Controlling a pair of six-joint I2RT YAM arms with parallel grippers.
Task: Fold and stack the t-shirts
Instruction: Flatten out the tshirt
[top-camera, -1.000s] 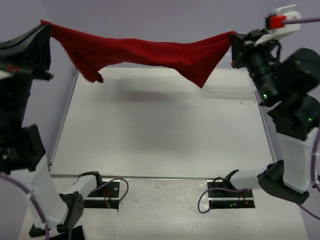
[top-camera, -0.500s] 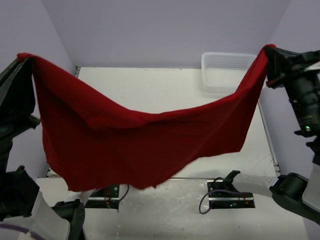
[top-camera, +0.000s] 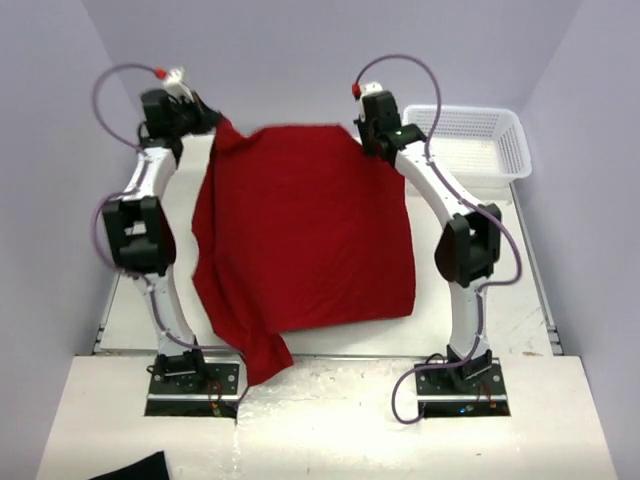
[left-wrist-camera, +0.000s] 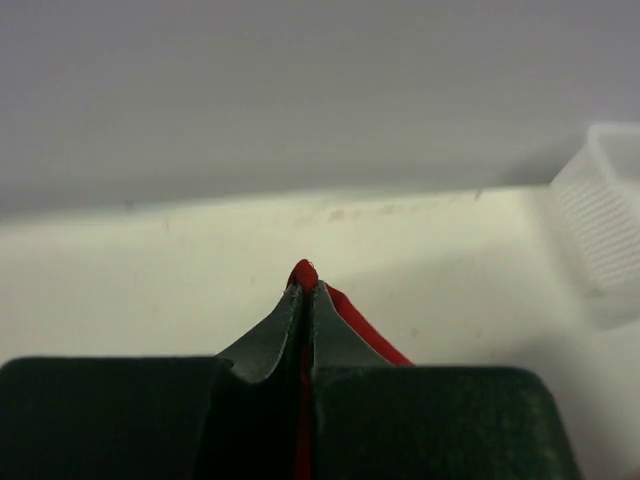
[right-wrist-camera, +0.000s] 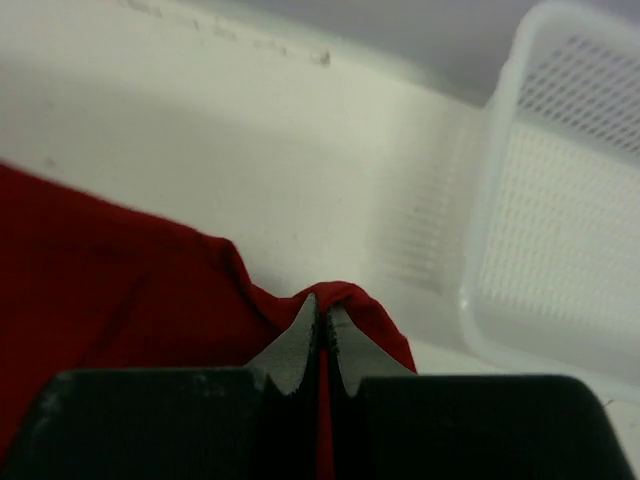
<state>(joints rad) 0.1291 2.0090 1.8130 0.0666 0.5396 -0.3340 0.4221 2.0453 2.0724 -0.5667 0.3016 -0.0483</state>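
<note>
A dark red t-shirt (top-camera: 300, 235) is held spread out above the middle of the table, and one lower corner hangs over the near edge. At the far left my left gripper (top-camera: 217, 124) is shut on its far left corner; red cloth (left-wrist-camera: 305, 272) shows pinched between the tips of the left gripper (left-wrist-camera: 303, 290). My right gripper (top-camera: 362, 143) is shut on the far right corner. In the right wrist view the cloth (right-wrist-camera: 120, 280) bunches over the tips of the right gripper (right-wrist-camera: 322, 308). Both arms reach far over the table.
A white mesh basket (top-camera: 470, 140) stands at the far right corner, close beside my right gripper; it shows as the basket (right-wrist-camera: 560, 250) in the right wrist view and the basket (left-wrist-camera: 605, 210) in the left. A black cloth scrap (top-camera: 130, 468) lies at the bottom left.
Both arms swung from high near the camera out to the far side of the table. The shirt went from hanging stretched between them to being spread out over the table, its far edge still held up.
</note>
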